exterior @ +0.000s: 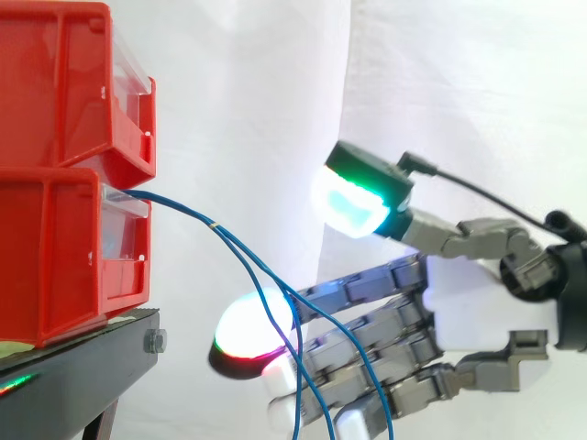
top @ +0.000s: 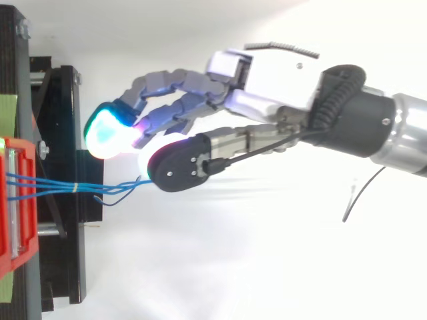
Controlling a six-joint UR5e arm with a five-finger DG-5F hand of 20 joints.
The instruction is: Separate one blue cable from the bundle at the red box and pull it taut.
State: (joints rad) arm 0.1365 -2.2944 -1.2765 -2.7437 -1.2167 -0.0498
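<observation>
The hand (exterior: 477, 312) hangs wide open beside the red plastic box (exterior: 55, 247), thumb lifted well clear of straight fingers (exterior: 376, 280), gripping nothing. The thin blue cables (exterior: 183, 209) leave the box's front and droop past those fingers.

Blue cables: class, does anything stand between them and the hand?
Nothing visible does. The blue cables hang free from the red box and pass right by the open hand's fingers.
</observation>
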